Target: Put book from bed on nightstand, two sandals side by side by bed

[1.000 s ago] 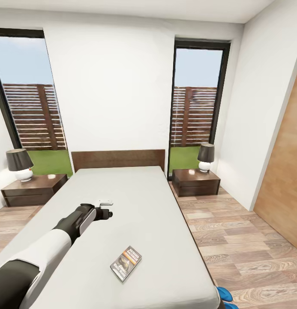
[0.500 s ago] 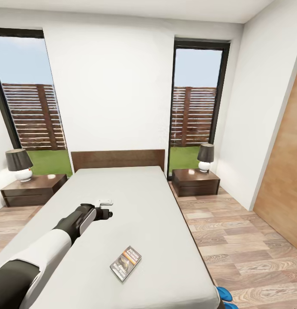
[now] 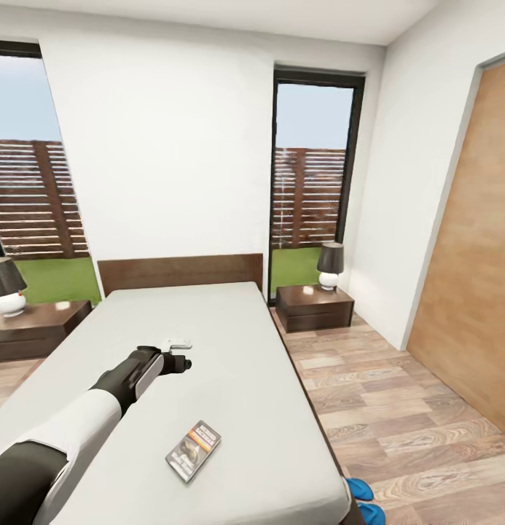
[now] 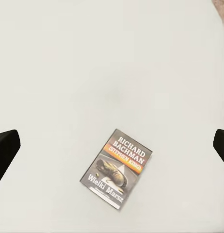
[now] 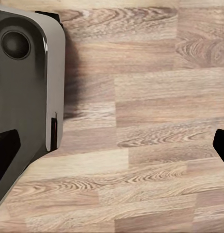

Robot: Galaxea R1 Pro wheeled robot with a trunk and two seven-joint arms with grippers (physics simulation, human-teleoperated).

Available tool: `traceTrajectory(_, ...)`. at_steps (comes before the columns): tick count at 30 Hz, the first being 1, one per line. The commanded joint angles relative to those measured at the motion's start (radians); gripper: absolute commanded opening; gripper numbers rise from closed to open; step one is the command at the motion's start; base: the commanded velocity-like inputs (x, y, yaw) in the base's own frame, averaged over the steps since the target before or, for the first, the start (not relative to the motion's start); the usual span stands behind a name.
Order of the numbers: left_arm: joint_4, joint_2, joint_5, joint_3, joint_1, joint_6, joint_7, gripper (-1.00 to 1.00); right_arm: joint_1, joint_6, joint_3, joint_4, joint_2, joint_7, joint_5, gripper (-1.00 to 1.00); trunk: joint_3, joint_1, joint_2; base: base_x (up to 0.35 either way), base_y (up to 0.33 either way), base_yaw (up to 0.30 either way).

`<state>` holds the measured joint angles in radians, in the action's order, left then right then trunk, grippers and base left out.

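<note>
The book lies flat on the light-grey mattress of the bed, near its foot end. My left gripper hovers over the mattress, further up the bed than the book. In the left wrist view the book lies below the left gripper, whose dark fingertips stand wide apart, open and empty. Two blue sandals peek out on the floor at the bed's right foot corner. A nightstand stands right of the headboard, another nightstand left of it. My right gripper is open over the wood floor.
A dark-shaded lamp stands on the right nightstand, another lamp on the left one. A wooden door fills the right wall. Wood-plank floor runs along the bed's right side. The robot's grey base sits beside the right gripper.
The whole picture has slid left, so the camera has turned to the right. The left arm holds the same pose, and the book lies where it was on the bed.
</note>
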<state>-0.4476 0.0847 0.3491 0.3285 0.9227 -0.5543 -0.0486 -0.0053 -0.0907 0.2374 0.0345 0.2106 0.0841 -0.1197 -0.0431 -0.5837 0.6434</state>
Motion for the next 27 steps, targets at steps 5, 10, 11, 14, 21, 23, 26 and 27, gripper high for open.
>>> traceTrajectory(5,-0.002,0.001,0.009,0.007,0.001,-0.004,-0.005,1.0,-0.001,-0.006,0.008,0.002,0.0,0.005,-0.011,1.0,-0.002,0.0,0.001,0.0,-0.066,-0.042)
traceTrajectory(10,-0.002,0.001,0.009,0.007,0.001,-0.004,-0.005,1.0,-0.001,-0.006,0.008,0.001,0.0,0.005,-0.011,1.0,-0.002,0.0,0.001,0.0,-0.025,-0.016)
traceTrajectory(11,-0.002,0.001,0.009,0.007,0.001,-0.004,-0.005,1.0,-0.001,-0.006,0.008,0.001,0.0,0.005,-0.01,1.0,-0.002,0.0,0.001,0.0,-0.012,0.0)
traceTrajectory(14,-0.002,0.001,0.01,0.007,0.001,-0.004,-0.005,1.0,-0.001,-0.006,0.008,0.001,0.0,0.005,-0.01,1.0,-0.003,0.0,0.001,0.0,-0.008,0.046)
traceTrajectory(21,-0.002,0.001,0.01,0.007,0.001,-0.004,-0.005,1.0,0.0,-0.006,0.009,0.001,0.0,0.005,-0.009,1.0,-0.008,0.0,0.001,0.0,-0.003,0.128)
traceTrajectory(23,-0.002,0.001,0.01,0.007,0.001,-0.004,-0.005,1.0,0.0,-0.006,0.009,0.001,0.0,0.005,-0.009,1.0,-0.01,0.0,0.001,0.0,-0.001,0.161)
traceTrajectory(26,-0.002,0.001,0.01,0.007,0.001,-0.004,-0.005,1.0,-0.001,-0.006,0.009,0.001,0.0,0.005,-0.009,1.0,-0.014,0.0,0.001,0.0,-0.001,0.17)
traceTrajectory(27,-0.002,0.001,0.01,0.007,0.001,-0.004,-0.005,1.0,-0.001,-0.006,0.009,0.001,0.0,0.005,-0.009,1.0,-0.015,0.0,0.001,0.0,-0.001,0.173)
